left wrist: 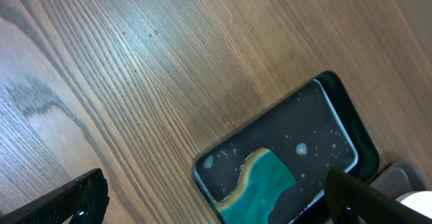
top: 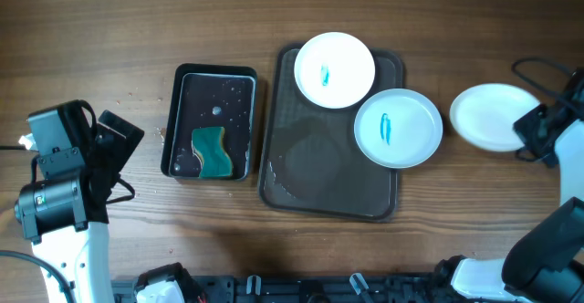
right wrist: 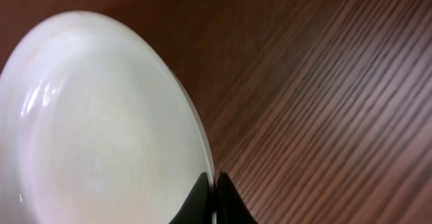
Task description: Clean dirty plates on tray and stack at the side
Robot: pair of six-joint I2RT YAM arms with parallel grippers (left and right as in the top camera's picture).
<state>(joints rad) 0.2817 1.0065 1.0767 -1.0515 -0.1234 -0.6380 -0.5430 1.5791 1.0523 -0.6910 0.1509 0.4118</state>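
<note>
I'm keeping the right gripper pinched shut on the thin rim of the clean plate, off the tray's right edge, and I'm expecting that edge grip could slip or tip it on release. The right smeared plate is overhanging the tray's right rim close by, risking a knock, and the far smeared plate is overhanging the far rim. The tray's near half is lying open, and the left gripper is hanging wide and empty left of the sponge pan.

Black pan, teal sponge inside (yellow-edged), wooden table
</note>
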